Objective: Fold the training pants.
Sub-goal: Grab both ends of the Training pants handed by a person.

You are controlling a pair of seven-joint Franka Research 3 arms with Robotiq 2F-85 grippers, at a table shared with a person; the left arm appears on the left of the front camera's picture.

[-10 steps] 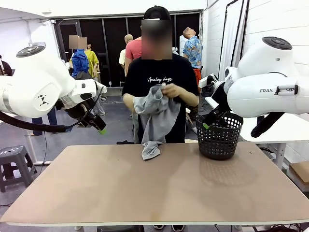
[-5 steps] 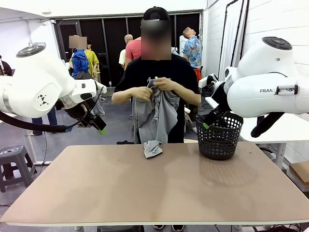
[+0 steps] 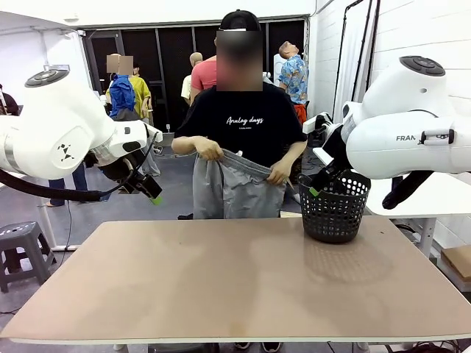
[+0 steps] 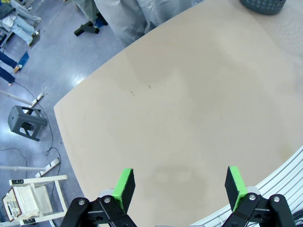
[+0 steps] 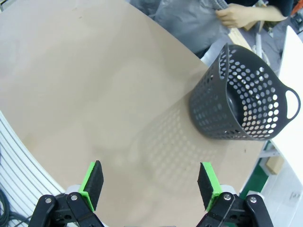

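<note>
Front: person's 2 hands (image 3: 210,149) held training pants (image 3: 229,187) up by waistband, legs hanging beyond table (image 3: 235,294) far edge, left of basket (image 3: 335,209).
Left wrist: left gripper (image 4: 180,184) fingers wide apart, nothing between, above table.
Right wrist: right gripper (image 5: 150,182) fingers wide apart, nothing between, above table; basket ahead, pants beyond far edge.
</note>
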